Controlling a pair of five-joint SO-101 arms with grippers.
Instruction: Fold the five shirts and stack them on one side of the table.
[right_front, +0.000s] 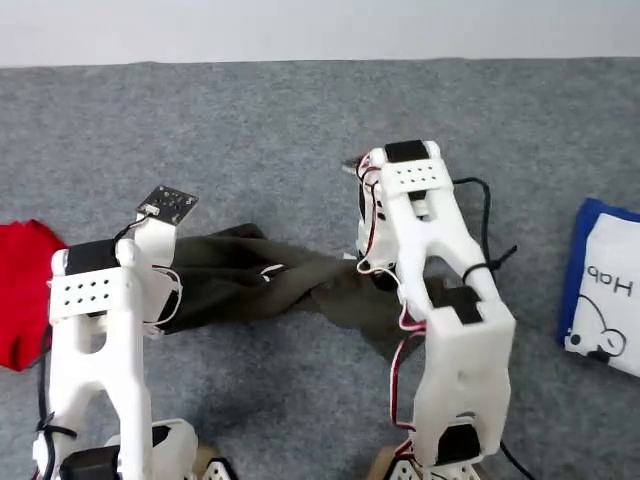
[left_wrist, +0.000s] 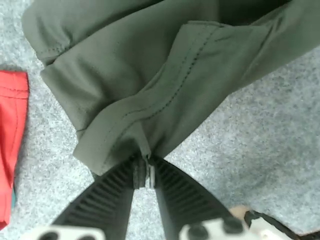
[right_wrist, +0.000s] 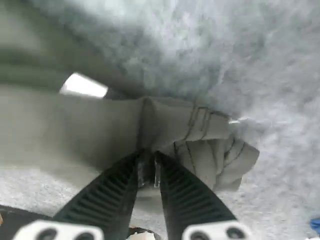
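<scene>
Folding the olive shirt (right_front: 290, 285), rumpled mid-surface (right_front: 300, 120) between both arms. Pinching its hem with the left gripper (left_wrist: 144, 172), pressed together on the cloth; pinching a bunched corner (stitched seams showing) with the right gripper (right_wrist: 148, 172), likewise clamped. Next, likely: opening the right gripper to let go, then closing it again to regrip the shirt. Red shirt (right_front: 20, 290) far left, blue-white shirt (right_front: 610, 290) far right, not yet stacked.

From here I see an olive shirt (right_front: 240, 290) with darker dashed stitching (same drab green throughout), a plain red shirt (right_front: 20, 290), and a white shirt (right_front: 612, 290) edged blue with black print. The bench (right_front: 300, 120) is speckled grey. The left gripper (left_wrist: 145, 167) and right gripper (right_wrist: 148, 167) are black.
</scene>
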